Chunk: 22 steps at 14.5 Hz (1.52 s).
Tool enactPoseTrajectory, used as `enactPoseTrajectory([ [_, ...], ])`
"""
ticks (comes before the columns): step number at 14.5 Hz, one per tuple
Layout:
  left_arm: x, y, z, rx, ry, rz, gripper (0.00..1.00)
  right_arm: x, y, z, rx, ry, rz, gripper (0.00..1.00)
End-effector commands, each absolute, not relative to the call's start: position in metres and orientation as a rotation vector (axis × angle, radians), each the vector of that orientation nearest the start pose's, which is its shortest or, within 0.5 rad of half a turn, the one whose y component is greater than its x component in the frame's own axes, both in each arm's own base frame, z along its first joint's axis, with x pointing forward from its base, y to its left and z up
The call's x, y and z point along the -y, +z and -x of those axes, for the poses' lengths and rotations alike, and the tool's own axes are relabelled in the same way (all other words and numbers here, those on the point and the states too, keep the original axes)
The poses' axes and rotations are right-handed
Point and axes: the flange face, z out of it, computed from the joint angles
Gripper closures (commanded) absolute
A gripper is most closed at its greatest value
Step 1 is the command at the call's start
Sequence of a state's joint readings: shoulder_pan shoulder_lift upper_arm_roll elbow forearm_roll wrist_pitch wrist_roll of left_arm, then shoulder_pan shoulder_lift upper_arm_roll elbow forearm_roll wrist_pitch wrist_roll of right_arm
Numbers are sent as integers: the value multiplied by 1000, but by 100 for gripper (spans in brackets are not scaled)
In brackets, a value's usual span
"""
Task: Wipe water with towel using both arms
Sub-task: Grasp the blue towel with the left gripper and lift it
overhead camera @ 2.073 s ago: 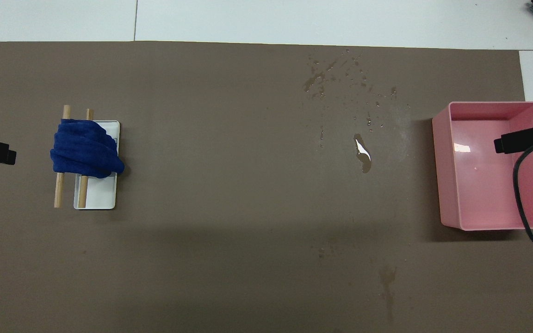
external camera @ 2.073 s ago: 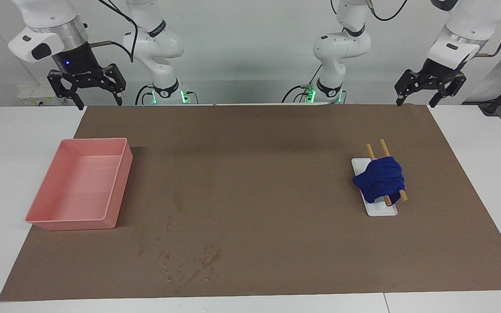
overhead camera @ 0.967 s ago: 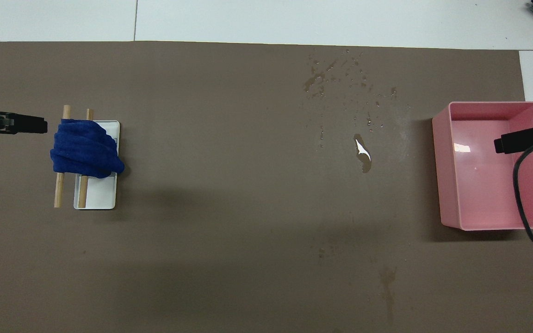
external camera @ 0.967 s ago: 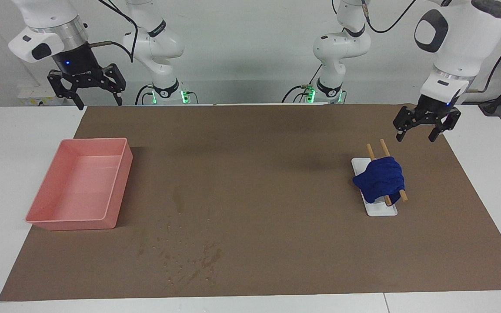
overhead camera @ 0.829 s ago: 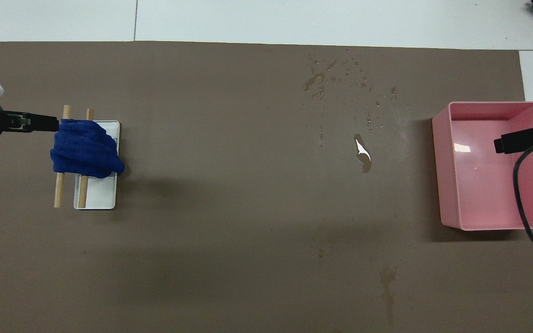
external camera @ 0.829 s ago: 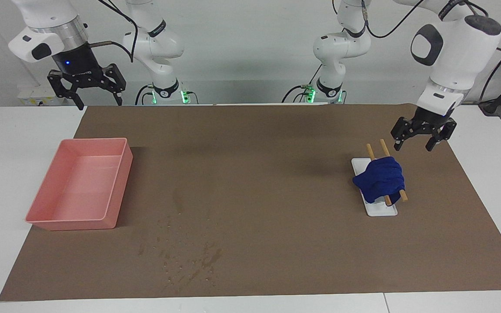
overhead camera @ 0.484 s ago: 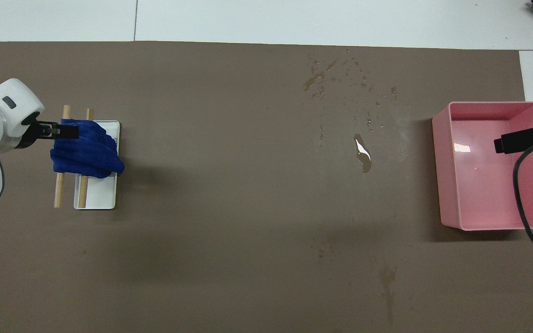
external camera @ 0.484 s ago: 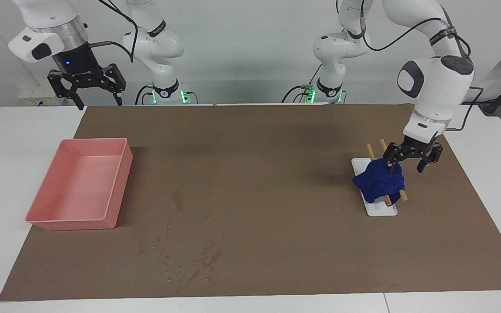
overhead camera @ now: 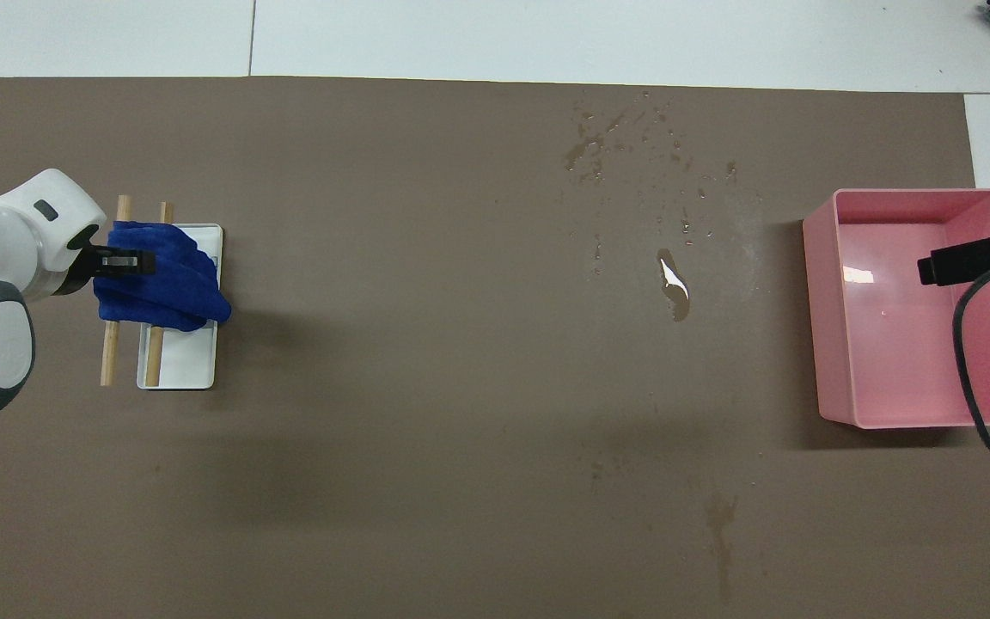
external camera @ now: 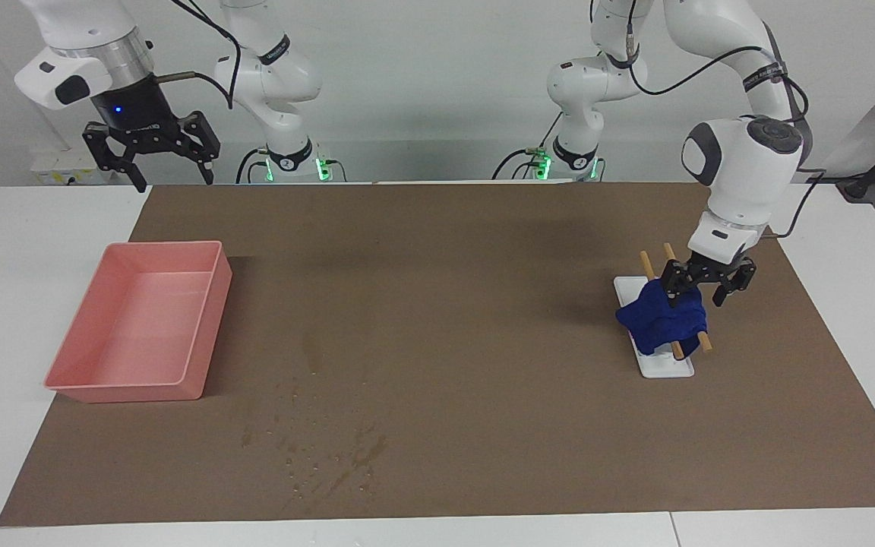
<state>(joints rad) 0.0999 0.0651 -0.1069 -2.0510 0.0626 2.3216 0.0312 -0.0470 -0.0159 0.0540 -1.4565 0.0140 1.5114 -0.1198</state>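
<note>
We see the left hand (external camera: 705,291) down at the blue towel (external camera: 661,319), center right of the facing frame, fingers apart and straddling the towel's top edge, not clamped on it. In the overhead frame that left hand (overhead camera: 121,260) sits at the middle left, over the towel's (overhead camera: 164,279) outer edge. The towel is bunched over two wooden rods (external camera: 644,262) that lie across a small white tray (external camera: 669,366); the rods (overhead camera: 108,352) and tray (overhead camera: 186,365) poke out below the towel in the overhead frame. The right hand (external camera: 150,152) hangs in the upper left of the facing frame, fingers spread, holding nothing; that arm waits. In the overhead frame only the tip of the right hand (overhead camera: 968,258) shows at the right edge, over the pink tray (overhead camera: 830,318). The water (external camera: 323,452) is scattered droplets and streaks in the lower center-left of the facing frame, just beside the pink tray (external camera: 202,334); in the overhead frame the water (overhead camera: 650,172) is upper center-right on the brown surface (overhead camera: 426,344).
</note>
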Motion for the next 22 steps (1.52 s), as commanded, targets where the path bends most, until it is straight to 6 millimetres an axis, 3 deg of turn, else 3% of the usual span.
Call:
enactPoseTrajectory([
  [1,3,433,-575,-108,-348,3050,73,-5,681,-537,177,-89,3134,0],
  [3,2,434,-576,-109,-350,3044,100,-5,682,-536,177,-92,3134,0],
  [6,-1,436,-578,-113,-356,3042,100,-5,681,-537,177,-89,3134,0],
  [10,-5,475,-598,23,-295,3098,100,-5,682,-536,177,-92,3134,0],
  [15,14,543,-599,683,-198,3349,100,-5,682,-536,177,-92,3134,0],
  [18,44,577,-587,1190,-68,3405,100,-5,682,-536,177,-92,3134,0],
  [19,70,588,-580,1338,11,3419,100,-5,682,-536,179,-92,3134,0],
  [20,83,595,-576,1537,97,3374,100,-10,682,-536,194,-92,3131,0],
  [22,122,599,-568,1841,302,3245,100,-17,684,-537,213,-108,3128,0],
])
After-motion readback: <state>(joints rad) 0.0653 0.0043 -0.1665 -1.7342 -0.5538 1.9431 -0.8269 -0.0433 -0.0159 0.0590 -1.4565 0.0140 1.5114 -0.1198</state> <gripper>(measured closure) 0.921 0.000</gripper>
